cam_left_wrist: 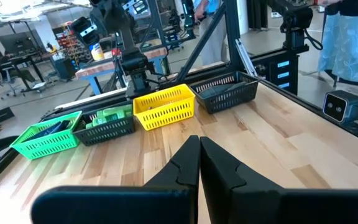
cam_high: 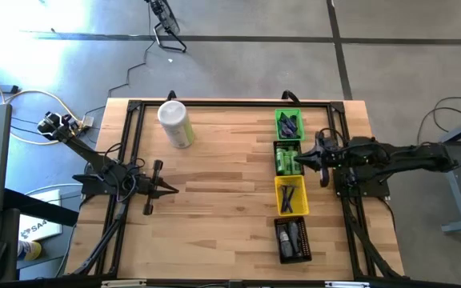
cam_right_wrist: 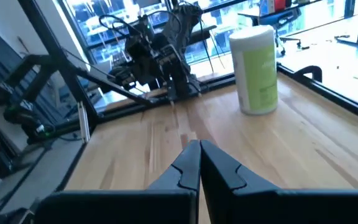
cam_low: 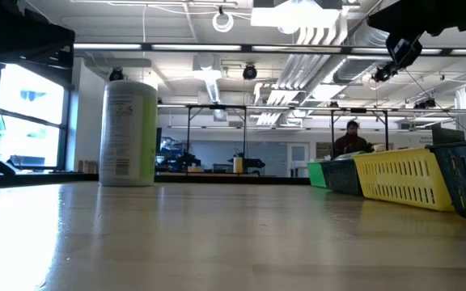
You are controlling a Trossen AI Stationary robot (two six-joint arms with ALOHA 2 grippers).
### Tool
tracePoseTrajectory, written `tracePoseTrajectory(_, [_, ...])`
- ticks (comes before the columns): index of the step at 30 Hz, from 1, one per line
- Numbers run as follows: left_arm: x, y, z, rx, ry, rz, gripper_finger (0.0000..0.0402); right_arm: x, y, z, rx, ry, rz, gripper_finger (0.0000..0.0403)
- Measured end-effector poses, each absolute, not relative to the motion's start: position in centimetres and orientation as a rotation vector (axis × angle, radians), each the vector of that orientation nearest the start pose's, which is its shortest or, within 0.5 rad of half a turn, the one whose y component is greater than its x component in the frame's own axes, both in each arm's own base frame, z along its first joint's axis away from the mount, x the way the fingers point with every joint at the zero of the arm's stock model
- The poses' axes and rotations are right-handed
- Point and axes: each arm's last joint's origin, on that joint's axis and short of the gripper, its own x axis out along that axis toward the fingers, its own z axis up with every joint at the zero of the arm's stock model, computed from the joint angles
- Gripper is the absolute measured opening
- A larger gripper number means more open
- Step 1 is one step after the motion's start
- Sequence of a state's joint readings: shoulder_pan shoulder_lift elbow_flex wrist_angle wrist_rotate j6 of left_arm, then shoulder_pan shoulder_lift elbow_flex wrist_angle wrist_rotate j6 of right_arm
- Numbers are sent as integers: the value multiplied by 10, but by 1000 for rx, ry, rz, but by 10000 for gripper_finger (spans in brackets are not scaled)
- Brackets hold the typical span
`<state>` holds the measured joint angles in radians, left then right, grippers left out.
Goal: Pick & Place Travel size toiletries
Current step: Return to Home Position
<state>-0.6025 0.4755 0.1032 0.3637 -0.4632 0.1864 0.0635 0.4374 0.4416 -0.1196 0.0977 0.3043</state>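
On the worktop, read from above with the far edge at twelve o'clock, four bins are lined up in a column on the three o'clock side. A green bin is set toward one o'clock, followed by an upper black bin, a yellow bin and a lower black bin toward five o'clock. The toiletries are all held in these: dark tubes in the green bin, green bottles in the upper black bin, thin dark sticks in the yellow bin and grey tubes in the lower black bin. The right pincer is clenched on nothing and is held at three o'clock, just beside the upper black bin, so the column lies between it and the open wood. The left pincer, likewise clenched and empty, is held at nine o'clock, pointed toward three. A pale-green canister is stood upright at eleven o'clock, well apart from both pincers. The worktop is bordered by a black frame. A person is seen in the room beyond.
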Motion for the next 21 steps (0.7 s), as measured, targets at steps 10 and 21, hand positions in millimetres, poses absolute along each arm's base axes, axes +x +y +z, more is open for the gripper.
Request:
tracePoseTrajectory(10, [114, -62, 190, 190, -6, -139, 7, 97, 2, 269, 277, 53, -76, 2])
tracePoseTrajectory(21, [114, -62, 190, 190, -5, -135, 7, 77, 1, 269, 287, 20, -71, 2])
